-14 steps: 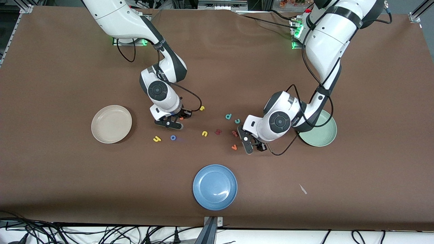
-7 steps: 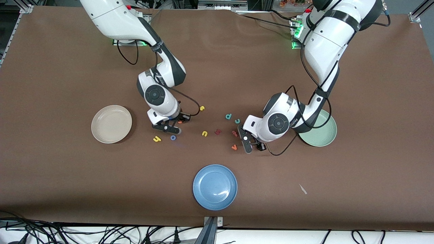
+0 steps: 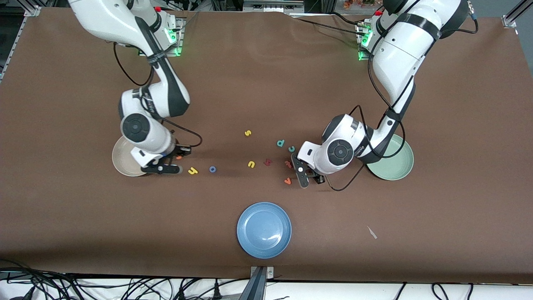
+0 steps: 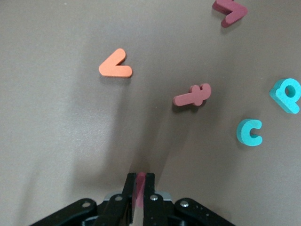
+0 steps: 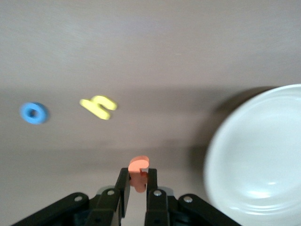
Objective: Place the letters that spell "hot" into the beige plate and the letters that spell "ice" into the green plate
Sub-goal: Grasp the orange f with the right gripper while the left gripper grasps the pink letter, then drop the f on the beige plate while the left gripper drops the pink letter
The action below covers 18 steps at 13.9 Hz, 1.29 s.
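Note:
My right gripper (image 3: 178,158) hangs beside the beige plate (image 3: 126,161) and is shut on the orange "t" (image 5: 139,170). The plate's rim (image 5: 263,165) shows in the right wrist view. The yellow "h" (image 3: 192,170) and blue "o" (image 3: 212,169) lie on the table next to that gripper, toward the middle. My left gripper (image 3: 310,178) is low over the table beside the green plate (image 3: 395,167). It is shut on the thin dark red "i" (image 4: 140,182). The teal "c" (image 4: 249,132) lies close by.
An orange "v" (image 4: 115,66), a reddish "f" (image 4: 192,95), a teal "d" (image 4: 287,94) and a dark red letter (image 3: 267,161) lie around the left gripper. A yellow "u" (image 3: 251,164) and "s" (image 3: 247,133) lie mid-table. The blue plate (image 3: 264,230) sits nearest the front camera.
My right arm has carried the orange "t" from the scattered letters to the beige plate's edge. My left gripper has closed on the dark red "i".

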Motion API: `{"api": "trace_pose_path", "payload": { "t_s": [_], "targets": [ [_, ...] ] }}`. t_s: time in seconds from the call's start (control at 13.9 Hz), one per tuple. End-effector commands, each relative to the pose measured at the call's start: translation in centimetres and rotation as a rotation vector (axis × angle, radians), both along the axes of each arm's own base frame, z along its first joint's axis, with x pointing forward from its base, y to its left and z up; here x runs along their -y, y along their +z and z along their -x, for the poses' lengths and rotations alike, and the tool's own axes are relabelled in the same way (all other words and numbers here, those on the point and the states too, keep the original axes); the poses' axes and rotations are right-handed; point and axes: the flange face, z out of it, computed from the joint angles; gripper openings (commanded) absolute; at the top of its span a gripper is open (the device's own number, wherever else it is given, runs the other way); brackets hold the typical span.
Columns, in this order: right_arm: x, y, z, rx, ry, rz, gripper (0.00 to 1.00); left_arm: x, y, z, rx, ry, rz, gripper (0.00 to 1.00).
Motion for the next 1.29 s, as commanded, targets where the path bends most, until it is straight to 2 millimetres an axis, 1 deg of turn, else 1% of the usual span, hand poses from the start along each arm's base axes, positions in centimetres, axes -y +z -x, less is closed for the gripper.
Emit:
{"api": "trace_pose_path", "payload": {
  "t_s": [0.0, 0.07, 0.14, 0.22, 0.29, 0.36, 0.43, 0.5, 0.58, 0.65, 0.72, 0.79, 0.86, 0.94, 1.01, 1.08, 1.15, 1.22],
  "targets": [
    [6.4, 0.6, 2.4, 0.012, 0.109, -0.007, 0.0, 1.5, -0.2, 1.3, 0.023, -0.087, -0.062, 0.0],
    [8.9, 0.2, 2.9, 0.004, 0.14, -0.01, 0.0, 1.8, 0.1, 1.3, 0.031, -0.093, -0.069, 0.0],
    [11.5, -0.4, 3.3, 0.006, 0.169, -0.006, 0.0, 1.6, 0.7, 1.0, 0.041, -0.094, -0.067, 0.0],
    [13.3, -0.9, 3.9, 0.017, 0.186, -0.001, 0.0, 1.2, 1.5, 0.5, 0.045, -0.088, -0.066, 0.0],
    [14.2, -1.6, 4.4, 0.027, 0.198, 0.003, 0.0, 0.9, 2.5, 0.2, 0.042, -0.085, -0.07, 0.0],
    [14.4, -1.9, 4.5, 0.027, 0.202, 0.005, 0.41, 0.7, 4.0, -0.3, 0.046, -0.079, -0.075, 0.0],
    [14.6, -2.1, 4.5, 0.021, 0.199, 0.006, 0.99, 0.1, 5.3, -1.0, 0.039, -0.073, -0.088, 0.0],
    [14.4, -2.0, 4.5, 0.016, 0.207, 0.004, 1.0, -0.9, 6.5, -2.0, 0.02, -0.06, -0.104, 0.0],
    [13.5, -1.6, 4.3, 0.007, 0.223, -0.002, 1.0, -2.5, 7.7, -2.8, -0.002, -0.039, -0.116, 0.0],
    [12.2, -1.1, 3.9, -0.012, 0.243, -0.011, 1.0, -3.6, 8.6, -3.0, -0.017, -0.044, -0.126, 0.0],
    [10.6, -0.2, 3.0, -0.021, 0.267, -0.018, 1.0, -4.8, 9.1, -3.4, -0.019, -0.065, -0.132, 0.0],
    [9.0, 0.6, 2.3, -0.03, 0.292, -0.023, 1.0, -6.9, 8.4, -3.7, -0.043, -0.077, -0.137, 0.0],
    [6.8, 1.1, 1.7, -0.028, 0.328, -0.031, 1.0, -9.6, 7.3, -4.0, -0.075, -0.093, -0.148, 0.0],
    [4.7, 0.9, 1.2, -0.022, 0.364, -0.036, 1.0, -13.1, 6.1, -4.4, -0.095, -0.1, -0.164, 0.0],
    [3.2, 0.6, 0.6, -0.014, 0.403, -0.04, 1.0, -16.0, 5.6, -4.8, -0.109, -0.108, -0.161, 0.0],
    [1.4, 0.1, -0.1, -0.011, 0.45, -0.046, 1.0, -18.1, 5.3, -4.9, -0.124, -0.135, -0.147, 0.0],
    [-0.1, -0.5, -0.6, -0.01, 0.492, -0.052, 1.0, -20.0, 5.4, -4.9, -0.135, -0.161, -0.134, 0.0],
    [-1.2, -1.1, -1.1, -0.007, 0.528, -0.056, 1.0, -22.0, 5.6, -4.4, -0.147, -0.174, -0.126, 0.0]
  ]
}}
